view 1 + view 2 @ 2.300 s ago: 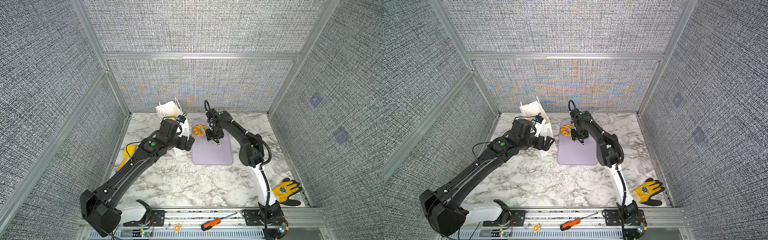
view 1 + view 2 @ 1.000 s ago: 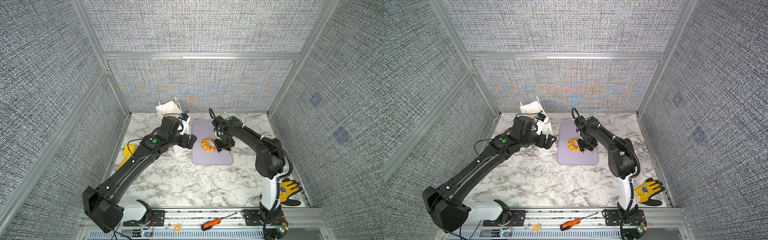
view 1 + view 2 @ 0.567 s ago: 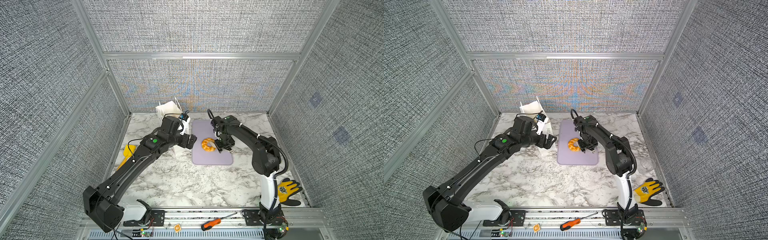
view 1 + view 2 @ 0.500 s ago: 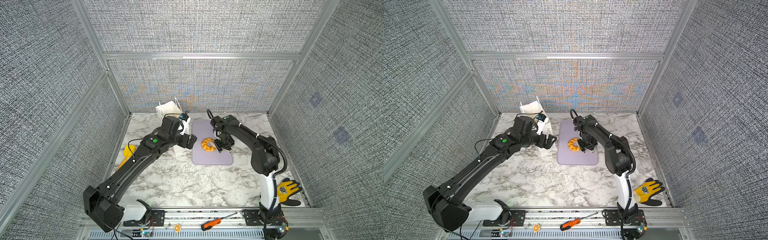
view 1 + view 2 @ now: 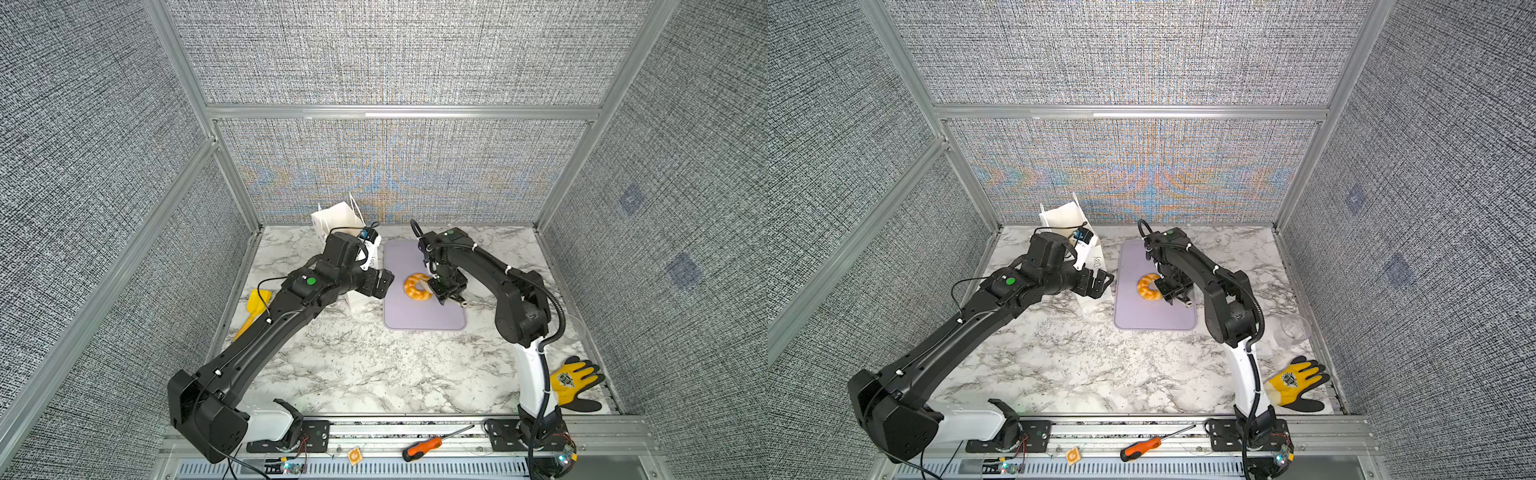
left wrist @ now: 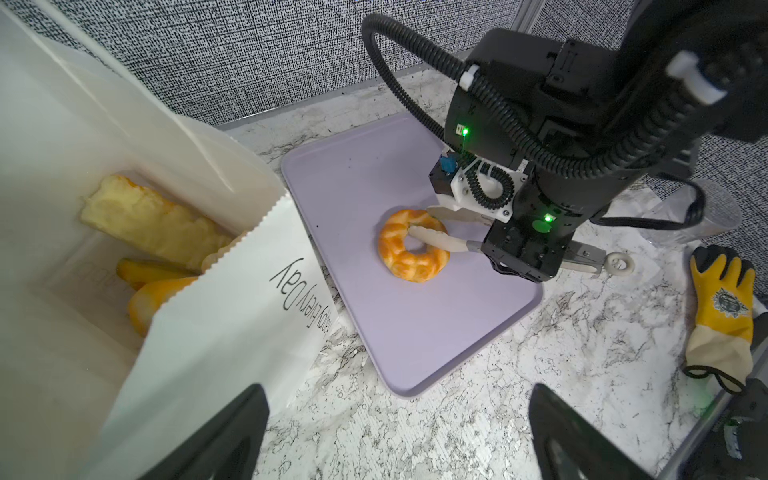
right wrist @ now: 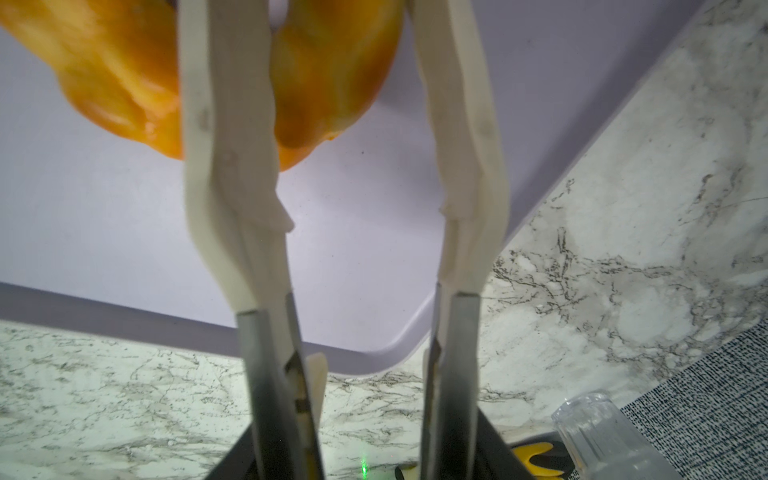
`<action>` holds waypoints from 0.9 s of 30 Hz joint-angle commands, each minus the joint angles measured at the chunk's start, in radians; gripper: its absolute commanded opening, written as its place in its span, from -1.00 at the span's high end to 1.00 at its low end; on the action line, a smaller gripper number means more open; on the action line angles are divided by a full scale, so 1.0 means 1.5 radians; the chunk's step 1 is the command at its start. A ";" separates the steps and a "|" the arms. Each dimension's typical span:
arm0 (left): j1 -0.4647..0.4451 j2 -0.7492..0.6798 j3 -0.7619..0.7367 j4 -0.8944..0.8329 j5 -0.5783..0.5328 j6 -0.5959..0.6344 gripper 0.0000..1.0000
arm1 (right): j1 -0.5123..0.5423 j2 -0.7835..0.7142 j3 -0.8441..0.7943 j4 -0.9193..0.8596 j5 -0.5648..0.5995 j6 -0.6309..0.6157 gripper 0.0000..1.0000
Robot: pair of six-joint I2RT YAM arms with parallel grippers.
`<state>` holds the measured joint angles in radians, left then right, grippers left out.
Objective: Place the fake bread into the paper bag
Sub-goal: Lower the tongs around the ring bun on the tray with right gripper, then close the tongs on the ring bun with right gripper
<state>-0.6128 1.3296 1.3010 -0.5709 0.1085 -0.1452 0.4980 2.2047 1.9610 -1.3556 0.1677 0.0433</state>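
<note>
Golden fake bread [image 6: 153,224] is mostly in the paper bag [image 6: 232,332] already. One ring [image 6: 399,266] left on the lilac tray [image 6: 415,332], right pincer [image 6: 420,219] straddling its side, can't tell if pinching. Left pincer [image 5: 380,284] spread wide.

Grey woven wall panels [image 5: 374,54] in aluminium framing [image 5: 399,112] — white marble-veined tabletop [image 5: 353,365] below, evenly lit.

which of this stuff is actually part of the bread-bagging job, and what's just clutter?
Job:
- ring bread on the tray, right gripper straddling its rim
- bag, bread already inside
- left gripper, open next to the bag

Clutter:
- glove
- shovel
- screwdriver
- clear cup
</note>
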 commanded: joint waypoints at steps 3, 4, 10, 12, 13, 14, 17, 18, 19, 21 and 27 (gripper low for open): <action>0.001 -0.004 0.000 0.002 -0.002 0.009 -0.99 | 0.001 0.003 0.007 -0.033 0.004 -0.014 0.09; 0.001 -0.004 0.000 0.001 -0.004 0.009 -0.99 | 0.001 0.003 0.007 -0.036 0.005 -0.017 0.12; 0.000 -0.013 -0.002 0.010 -0.014 0.007 -0.99 | -0.001 -0.006 0.008 -0.027 -0.006 -0.019 0.29; 0.000 -0.016 -0.003 0.013 -0.016 0.005 -0.99 | -0.004 -0.016 0.007 -0.015 -0.022 -0.017 0.32; 0.001 -0.017 -0.004 0.014 -0.018 0.005 -0.99 | -0.005 -0.022 0.006 -0.009 -0.027 -0.015 0.32; 0.001 -0.018 -0.005 0.014 -0.020 0.005 -0.99 | -0.006 -0.026 0.006 -0.005 -0.032 -0.015 0.32; 0.001 -0.019 -0.005 0.008 -0.027 0.009 -0.99 | -0.011 -0.043 0.003 0.010 -0.053 -0.009 0.32; 0.001 -0.020 -0.004 0.007 -0.030 0.011 -0.99 | -0.012 -0.049 0.001 0.015 -0.061 -0.008 0.32; 0.002 -0.021 -0.002 0.006 -0.034 0.012 -0.99 | -0.012 -0.054 -0.002 0.019 -0.064 -0.006 0.32; 0.001 -0.026 -0.001 0.007 -0.041 0.014 -0.99 | -0.012 -0.064 -0.007 0.023 -0.070 -0.004 0.32; 0.002 -0.030 0.003 -0.008 -0.068 0.026 -0.99 | -0.013 -0.099 -0.028 0.039 -0.085 0.006 0.32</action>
<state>-0.6106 1.2877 1.2942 -0.5728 0.0395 -0.1268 0.4789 2.0830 1.9278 -1.3098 0.0666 0.0330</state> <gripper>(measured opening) 0.994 0.341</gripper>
